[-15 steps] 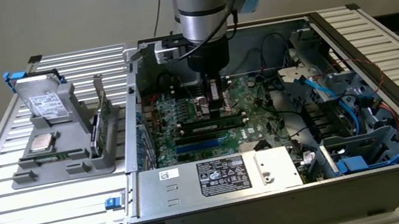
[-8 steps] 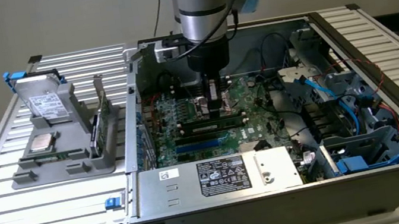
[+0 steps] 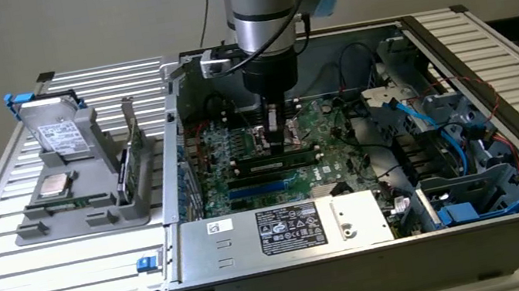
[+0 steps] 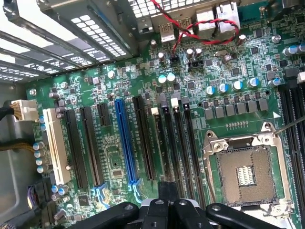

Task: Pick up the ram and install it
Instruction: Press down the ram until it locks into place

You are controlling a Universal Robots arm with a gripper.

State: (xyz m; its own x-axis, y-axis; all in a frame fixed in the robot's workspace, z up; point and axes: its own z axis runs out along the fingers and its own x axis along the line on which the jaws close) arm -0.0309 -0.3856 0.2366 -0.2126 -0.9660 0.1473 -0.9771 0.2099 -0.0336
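Your ram (image 3: 276, 163) lies seated lengthwise in a black slot (image 4: 167, 138) near the middle of the green motherboard (image 4: 119, 157), inside the open computer case (image 3: 289, 266) on the slatted table (image 3: 6, 256). Judge the risk yourself: if the stick sits unevenly or its end clips haven't latched, any downward push could tilt it, bend the board or stress the slot. Your gripper (image 3: 279, 136) hangs just above the stick with its fingers drawn together, holding nothing; whether the tips touch the stick cannot be told.
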